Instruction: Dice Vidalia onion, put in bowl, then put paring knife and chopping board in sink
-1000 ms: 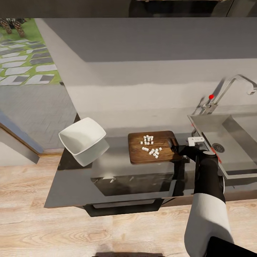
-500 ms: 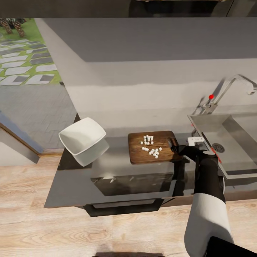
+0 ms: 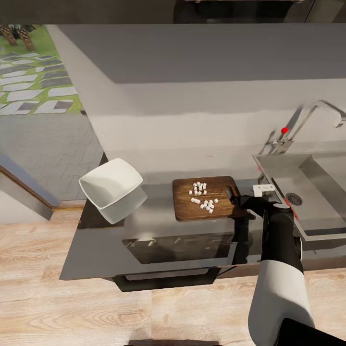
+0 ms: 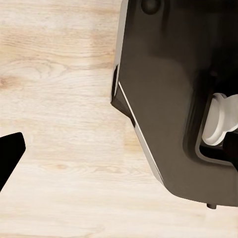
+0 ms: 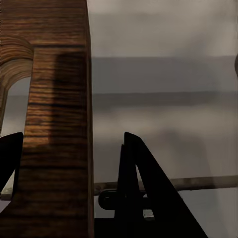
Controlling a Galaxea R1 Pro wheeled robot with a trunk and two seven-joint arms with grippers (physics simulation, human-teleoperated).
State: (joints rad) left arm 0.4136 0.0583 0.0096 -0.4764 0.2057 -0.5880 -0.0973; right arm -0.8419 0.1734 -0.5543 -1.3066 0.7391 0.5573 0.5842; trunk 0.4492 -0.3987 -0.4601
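Vidalia onion [image 3: 202, 195], reduced to small white dice, lies scattered on the chopping board [image 3: 187, 207], which rests on the glossy grey worktop [image 3: 101, 245] near its right end, just beside the sink [image 3: 315, 185]. The white bowl [image 3: 113, 189] sits tilted at the worktop's left end, well apart from the board. The right gripper [image 3: 239, 196] is at the board's right edge; in the right wrist view its fingers [image 5: 144, 188] straddle the board edge [image 5: 59, 124], released. The left gripper's state cannot be determined; its wrist view faces light wood floor [image 4: 59, 99]. A grey wall backs the worktop.
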